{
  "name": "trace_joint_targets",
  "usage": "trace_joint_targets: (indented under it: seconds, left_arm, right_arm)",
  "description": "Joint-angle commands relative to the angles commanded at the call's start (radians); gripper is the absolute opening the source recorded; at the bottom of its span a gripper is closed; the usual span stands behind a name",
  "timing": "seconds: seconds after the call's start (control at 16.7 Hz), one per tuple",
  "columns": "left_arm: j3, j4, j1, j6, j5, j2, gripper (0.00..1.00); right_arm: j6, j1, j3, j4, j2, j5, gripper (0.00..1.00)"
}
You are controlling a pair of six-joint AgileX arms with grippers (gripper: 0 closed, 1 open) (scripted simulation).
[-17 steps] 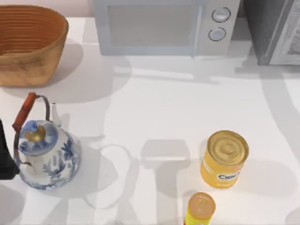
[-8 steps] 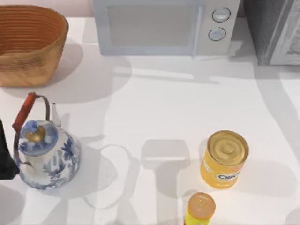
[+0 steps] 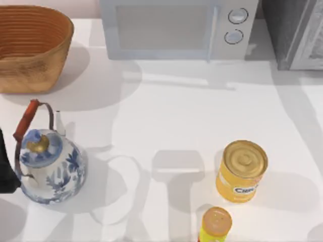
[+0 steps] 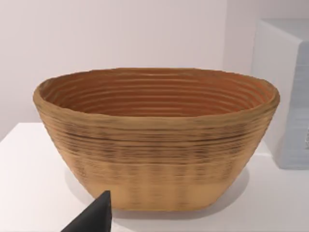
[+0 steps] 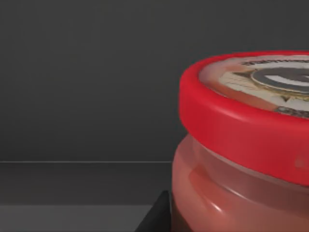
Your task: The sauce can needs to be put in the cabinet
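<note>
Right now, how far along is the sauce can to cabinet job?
Looks done: the sauce can sits against dark grey walls in the right wrist view, likely inside the cabinet. In hand: the right tool is close beside the can. Left to do: confirm release, then withdraw. The left tool is parked by the teapot.

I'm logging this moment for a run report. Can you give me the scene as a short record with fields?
sauce can: red-rimmed top close up in the right wrist view, dark grey surfaces behind it
cabinet: top view's upper right corner
microwave: rear centre
basket: rear left
kettle: blue-and-white, front left
yellow can: front right
orange-lidded can: front edge
left arm: top view's left edge
</note>
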Motion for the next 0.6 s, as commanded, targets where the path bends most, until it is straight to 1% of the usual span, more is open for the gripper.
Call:
trace_joint_targets:
  seconds: [0.6]
  left_arm:
    - [0.000, 0.000, 0.000, 0.000, 0.000, 0.000, 1.00]
  right_arm:
    - [-0.002, -0.034, 0.183, 0.034, 0.215, -0.033, 0.00]
